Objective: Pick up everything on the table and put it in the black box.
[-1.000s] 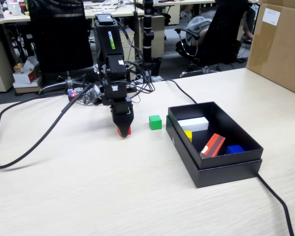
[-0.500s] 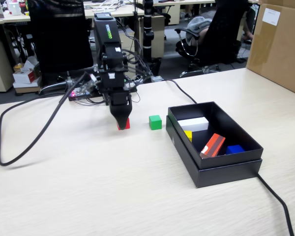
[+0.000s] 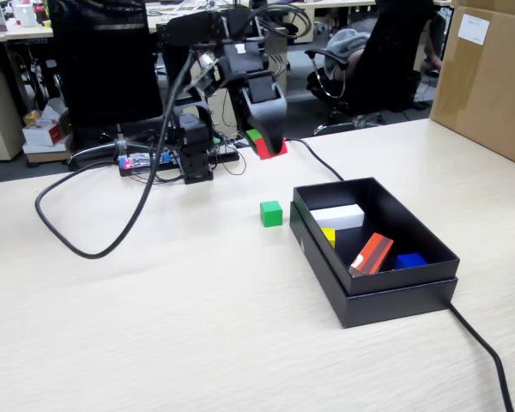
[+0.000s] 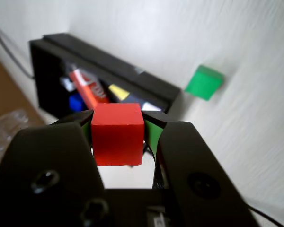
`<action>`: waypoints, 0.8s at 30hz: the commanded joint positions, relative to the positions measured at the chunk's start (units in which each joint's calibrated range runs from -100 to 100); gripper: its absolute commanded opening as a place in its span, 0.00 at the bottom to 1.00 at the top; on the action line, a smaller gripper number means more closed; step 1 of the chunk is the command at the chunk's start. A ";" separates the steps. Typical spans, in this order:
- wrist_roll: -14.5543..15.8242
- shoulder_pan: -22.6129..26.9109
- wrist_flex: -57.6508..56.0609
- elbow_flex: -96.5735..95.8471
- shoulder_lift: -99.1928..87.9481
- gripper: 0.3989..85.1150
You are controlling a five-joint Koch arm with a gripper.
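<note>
**Red cube clamped in tool, held above worktop**

Nearest in fixed view: black box (image 3: 395,296) sits on pale wood worktop (image 3: 154,326), right of centre, w/ a black cable (image 3: 485,352) running off from its front right corner. Inside box: yellow cube (image 3: 328,236) by the left wall, white block (image 3: 337,216) behind it, orange-red block (image 3: 372,254) leaning tilted, blue piece (image 3: 409,260) beside that. Green cube (image 3: 271,214) rests on worktop just left of box, not touching it. Further back, tool (image 3: 269,148) hangs off the worktop, closed on red cube (image 3: 270,148); wrist view shows the cube (image 4: 117,135) squeezed btwn both fingers (image 4: 180,151), green pads on either side. Brown carton (image 3: 489,77) stands at far right. Behind the arm: office chairs (image 3: 103,64) & desks
</note>
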 commanded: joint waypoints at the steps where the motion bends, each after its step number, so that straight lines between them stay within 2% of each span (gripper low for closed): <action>1: 0.73 1.32 0.04 8.26 3.02 0.01; 3: 1.07 2.10 0.04 12.15 5.77 0.01; 5: 1.95 4.05 -0.13 22.49 17.48 0.01; 11: 2.88 5.47 -0.04 34.55 37.79 0.01; 13: 2.39 5.86 -0.04 37.09 46.28 0.01; 24: -0.54 6.25 0.22 38.45 56.37 0.01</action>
